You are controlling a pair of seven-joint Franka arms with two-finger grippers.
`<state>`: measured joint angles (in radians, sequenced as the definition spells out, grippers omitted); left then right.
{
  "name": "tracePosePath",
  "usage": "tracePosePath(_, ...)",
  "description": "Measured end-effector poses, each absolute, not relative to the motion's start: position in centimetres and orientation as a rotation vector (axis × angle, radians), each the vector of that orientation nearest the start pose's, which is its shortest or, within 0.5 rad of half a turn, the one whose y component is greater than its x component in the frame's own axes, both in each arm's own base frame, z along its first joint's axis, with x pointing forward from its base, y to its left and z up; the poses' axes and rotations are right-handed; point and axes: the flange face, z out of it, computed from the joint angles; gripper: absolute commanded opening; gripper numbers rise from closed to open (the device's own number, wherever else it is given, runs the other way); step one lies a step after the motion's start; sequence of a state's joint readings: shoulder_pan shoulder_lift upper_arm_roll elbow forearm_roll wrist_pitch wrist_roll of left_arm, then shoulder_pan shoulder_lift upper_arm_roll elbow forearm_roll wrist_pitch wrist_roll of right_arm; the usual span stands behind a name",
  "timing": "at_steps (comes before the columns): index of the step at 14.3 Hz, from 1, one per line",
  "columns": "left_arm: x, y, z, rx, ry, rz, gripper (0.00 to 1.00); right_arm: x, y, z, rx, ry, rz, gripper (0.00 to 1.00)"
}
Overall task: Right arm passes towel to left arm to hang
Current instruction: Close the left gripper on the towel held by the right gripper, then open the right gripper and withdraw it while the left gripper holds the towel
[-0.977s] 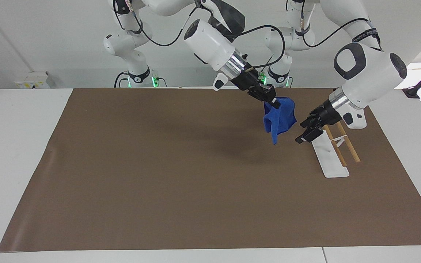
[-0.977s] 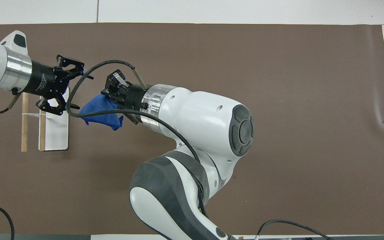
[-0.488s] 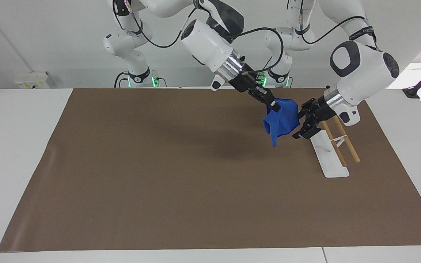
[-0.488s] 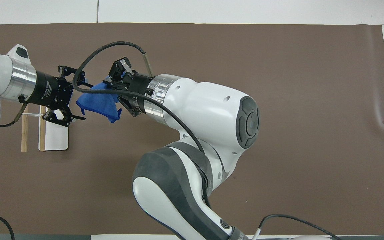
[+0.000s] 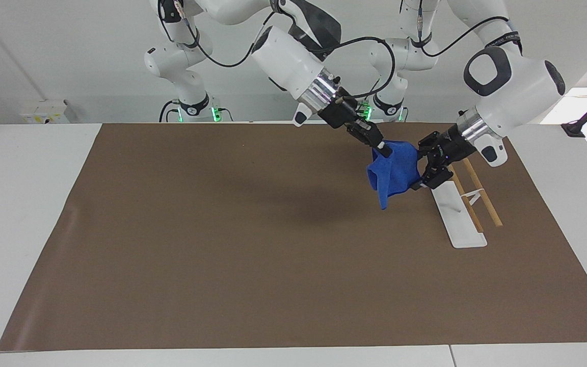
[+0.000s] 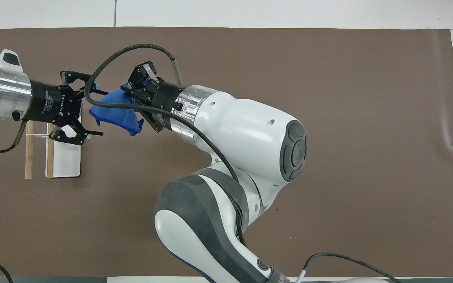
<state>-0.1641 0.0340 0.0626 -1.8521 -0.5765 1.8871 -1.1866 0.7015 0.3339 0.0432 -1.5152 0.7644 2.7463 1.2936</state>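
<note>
The blue towel (image 5: 393, 171) hangs bunched in the air over the brown mat, toward the left arm's end of the table. My right gripper (image 5: 380, 148) is shut on the towel's top edge; it also shows in the overhead view (image 6: 130, 98), with the towel (image 6: 112, 116) below it. My left gripper (image 5: 417, 167) is open, and its fingers stand on either side of the towel's edge beside the rack. In the overhead view the left gripper (image 6: 102, 114) shows its fingers spread wide around the towel's end.
A rack with a white base (image 5: 459, 219) and two thin wooden rods (image 5: 484, 201) sits on the brown mat (image 5: 222, 229) under the left gripper's wrist; it also shows in the overhead view (image 6: 65, 157). The right arm's big white forearm (image 6: 250, 137) covers the mat's middle from above.
My left gripper has moved only slightly, close by the towel's edge, staying open. My right gripper has kept hold and shifted slightly.
</note>
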Motion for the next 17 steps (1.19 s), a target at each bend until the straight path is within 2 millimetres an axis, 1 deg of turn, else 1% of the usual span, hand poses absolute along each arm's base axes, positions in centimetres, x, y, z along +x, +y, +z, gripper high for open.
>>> tracePosePath(1, 56.9, -9.9, 50.7, -2.840, -2.119, 0.578, 0.39, 54.3, 45.6, 56.9, -1.783, 1.137, 0.077, 0.00)
tracePosePath(2, 57.0, -9.9, 50.4, -2.841, -2.144, 0.561, 0.16, 54.4, 45.6, 56.9, -1.782, 1.138, 0.076, 0.00)
tracePosePath(3, 57.2, -10.0, 50.4, -2.846, -2.160, 0.543, 0.00, 54.4, 45.6, 56.9, -1.783, 1.138, 0.076, 0.00)
tracePosePath(6, 57.5, -10.3, 50.7, -2.863, -2.194, 0.501, 0.00, 54.4, 45.6, 56.8, -1.783, 1.138, 0.077, 0.00)
tracePosePath(16, 57.4, -9.4, 51.9, -2.867, -2.229, 0.466, 0.00, 54.5, 45.6, 56.6, -1.785, 1.141, 0.077, 0.00)
tracePosePath(17, 57.4, -9.3, 51.9, -2.867, -2.232, 0.462, 0.00, 54.5, 45.6, 56.5, -1.790, 1.138, 0.073, 0.13)
